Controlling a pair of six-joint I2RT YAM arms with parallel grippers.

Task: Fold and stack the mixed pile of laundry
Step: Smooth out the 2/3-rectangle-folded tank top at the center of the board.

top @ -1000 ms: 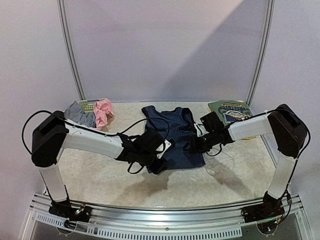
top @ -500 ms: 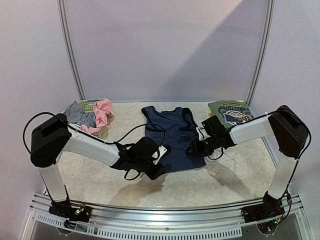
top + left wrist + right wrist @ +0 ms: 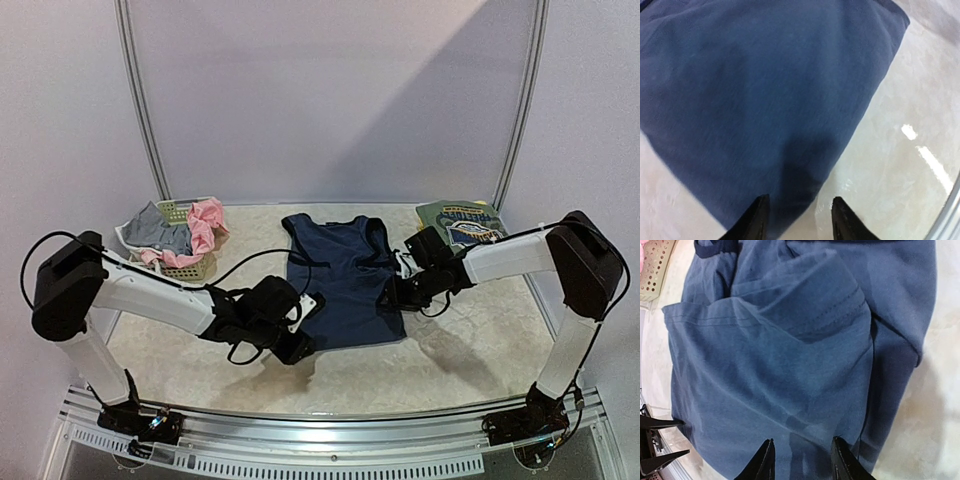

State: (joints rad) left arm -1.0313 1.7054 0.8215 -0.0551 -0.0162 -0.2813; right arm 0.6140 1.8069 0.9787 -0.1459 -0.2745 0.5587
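So, starting nearest the arm bases: the left gripper (image 3: 293,342) sits low at the near-left hem corner of the long navy sleeveless cloth dress (image 3: 340,275), and its wrist view shows that corner of cloth running right down between its fingers. Its jaws are parted partway, not clamped on anything I can make out. The dress lies flat on the pale marbled table (image 3: 470,350), pretty much dead centre, with its long axis running straight away from the bases, hem near and neckline far. A bit further back, the right gripper (image 3: 388,298) is at the dress's right-hand edge, roughly halfway along, where a flap of cloth is doubled over. It's also partway open with cloth under the gap, no pinch that I can see. My guess is the next fold turns on exactly that: the left arm is the one at the hem, so bringing the hem up towards the neck looks like its job, with the right minding the side. Far left, crumpled grey and pink cloth pieces (image 3: 175,232) are heaped on a small pale-green lattice plastic basket (image 3: 190,268). Far right, a folded green printed tee (image 3: 462,222) lies well apart from the dress.
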